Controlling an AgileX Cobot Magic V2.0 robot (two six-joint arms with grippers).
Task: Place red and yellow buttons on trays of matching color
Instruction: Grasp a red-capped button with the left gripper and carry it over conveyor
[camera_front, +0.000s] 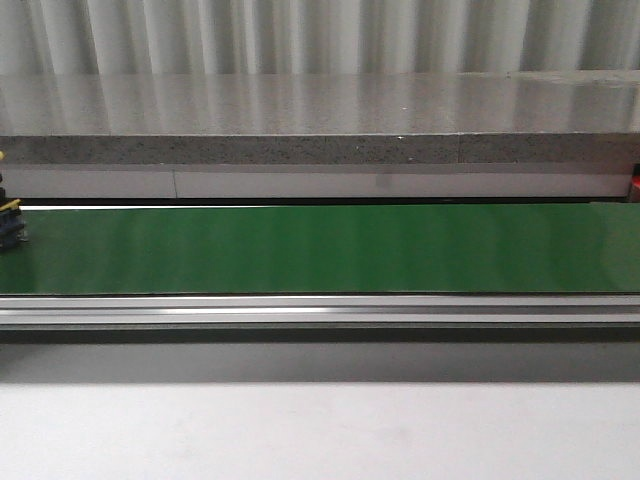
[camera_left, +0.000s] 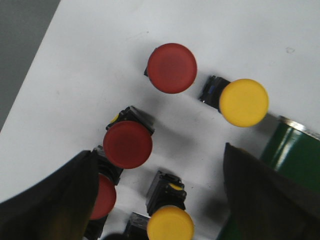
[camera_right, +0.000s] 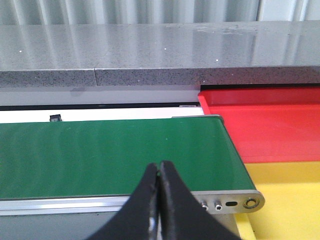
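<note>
In the left wrist view, three red buttons (camera_left: 172, 68) (camera_left: 127, 144) (camera_left: 102, 196) and two yellow buttons (camera_left: 244, 102) (camera_left: 170, 224) lie on a white surface, each on a black base. My left gripper (camera_left: 157, 152) hangs open above them, and the nearer yellow button lies between its fingers, untouched. One finger partly covers the third red button. My right gripper (camera_right: 159, 167) is shut on nothing over the green belt's near edge. The red tray (camera_right: 270, 130) and the yellow tray (camera_right: 290, 200) sit just past the belt's end.
A long green conveyor belt (camera_front: 320, 248) with a metal rail (camera_front: 320, 308) crosses the front view, and a grey stone counter (camera_front: 320, 120) runs behind it. A small yellow-topped part (camera_front: 10, 220) shows at the belt's far left. The belt's end (camera_left: 287, 145) borders the white surface.
</note>
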